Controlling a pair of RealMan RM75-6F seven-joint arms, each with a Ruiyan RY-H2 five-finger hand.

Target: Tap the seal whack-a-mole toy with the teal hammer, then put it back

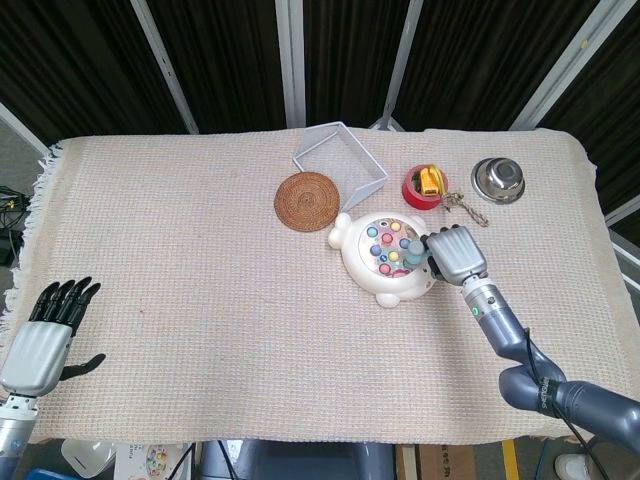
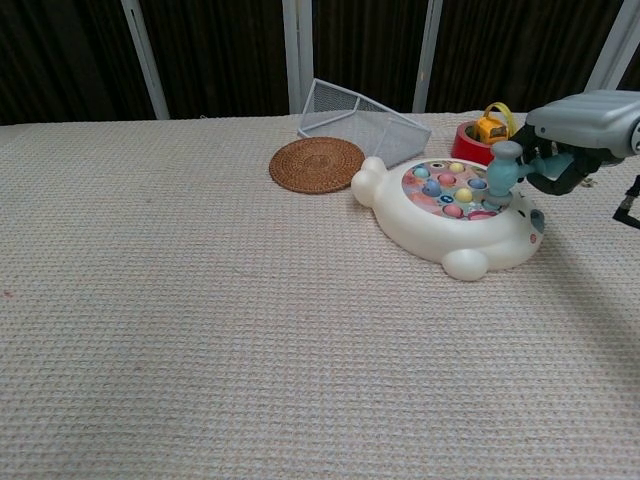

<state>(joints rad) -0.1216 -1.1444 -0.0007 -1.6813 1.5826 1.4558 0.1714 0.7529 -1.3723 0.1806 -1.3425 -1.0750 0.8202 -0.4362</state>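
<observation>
The white seal whack-a-mole toy lies right of the table's middle, its top studded with coloured buttons. My right hand grips the teal hammer by its handle. The hammer's head stands upright over the right side of the toy's button field, touching or just above the buttons. My left hand hangs at the near left edge of the table, fingers apart and holding nothing; only the head view shows it.
A round woven coaster and a tipped wire basket lie behind the toy. A red cup holding a yellow toy, a keychain and a steel bowl sit at the back right.
</observation>
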